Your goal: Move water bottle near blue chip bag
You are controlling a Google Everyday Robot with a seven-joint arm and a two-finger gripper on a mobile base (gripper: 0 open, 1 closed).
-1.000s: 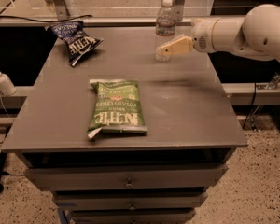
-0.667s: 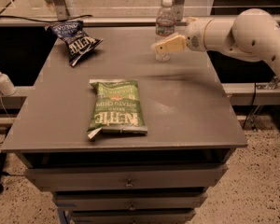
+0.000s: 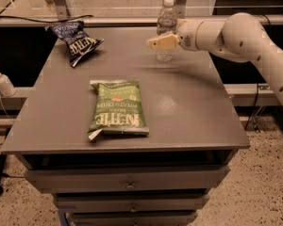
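- One water bottle (image 3: pixel 166 18) stands upright at the far edge of the table (image 3: pixel 188 107).
- The gripper (image 3: pixel 161 42) is right at the bottle; it does not hold it yet, and I cannot tell whether it is closing.
- The blue chip bag (image 3: pixel 75 40) lies far left of the bottle.
- A bump could tip the bottle.

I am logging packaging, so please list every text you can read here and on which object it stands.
"KETTLE", "BRAND", "POTATO CHIPS": green chip bag, upside down to the camera.
"KETTLE": blue chip bag; smaller print unreadable.
Water bottle label: unreadable; the gripper is just in front of the bottle.
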